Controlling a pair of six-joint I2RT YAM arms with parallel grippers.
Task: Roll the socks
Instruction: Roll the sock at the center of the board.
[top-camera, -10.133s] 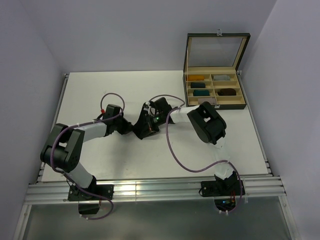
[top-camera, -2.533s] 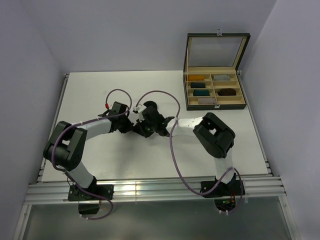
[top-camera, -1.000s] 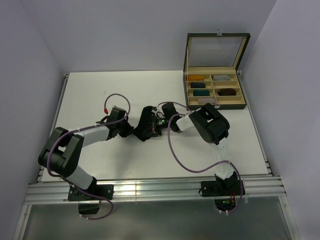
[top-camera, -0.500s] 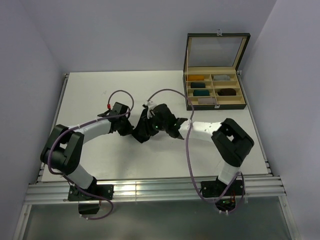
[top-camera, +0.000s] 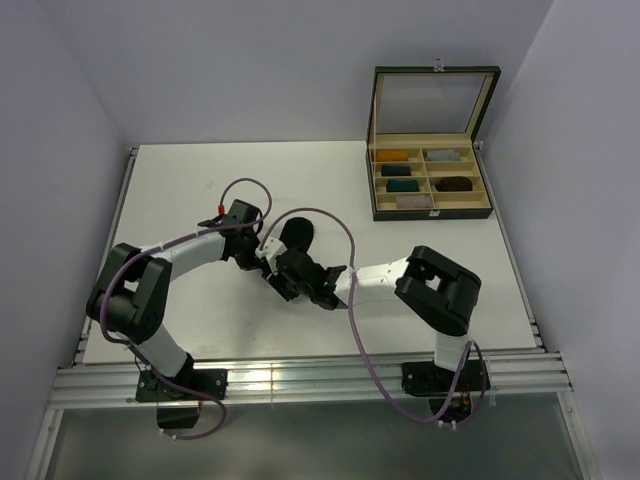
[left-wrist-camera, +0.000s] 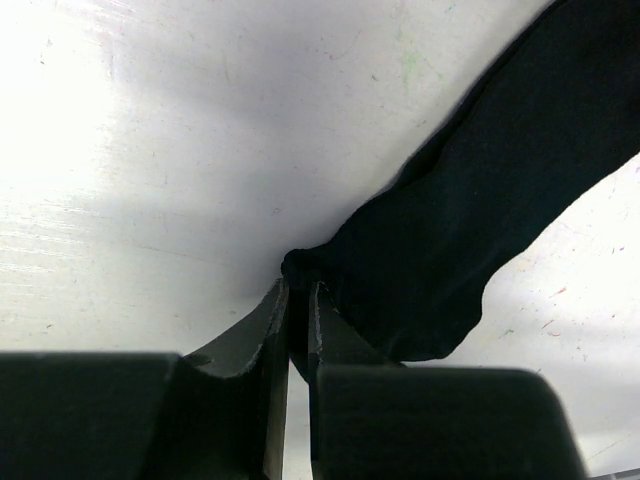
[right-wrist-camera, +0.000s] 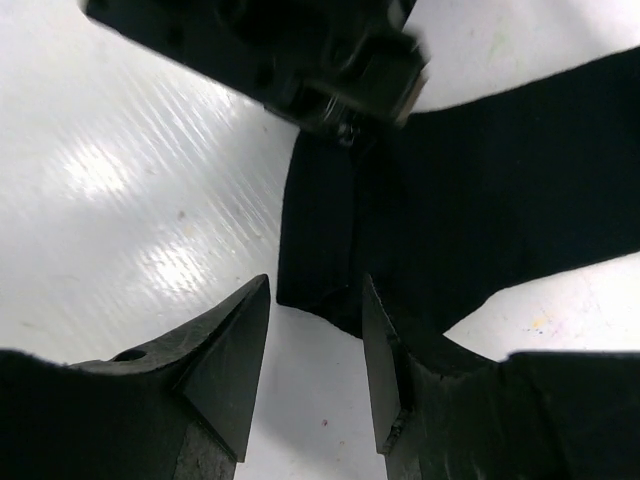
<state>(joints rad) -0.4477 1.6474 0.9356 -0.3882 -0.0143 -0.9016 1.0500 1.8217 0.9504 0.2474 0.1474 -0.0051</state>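
Overhead view high, rearward, looking down, both wrist views close to table — sharing black sock

The socks show as 1 limp black strip, unrolled, lying flat near the table's middle, rounded end farthest.

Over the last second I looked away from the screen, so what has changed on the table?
The right gripper opened and let go of the dark sock. Its wrist turned, and the sock's corner now lies between its open jaws. The left gripper stays pinched on the sock's edge. The open box at the far right has not moved.
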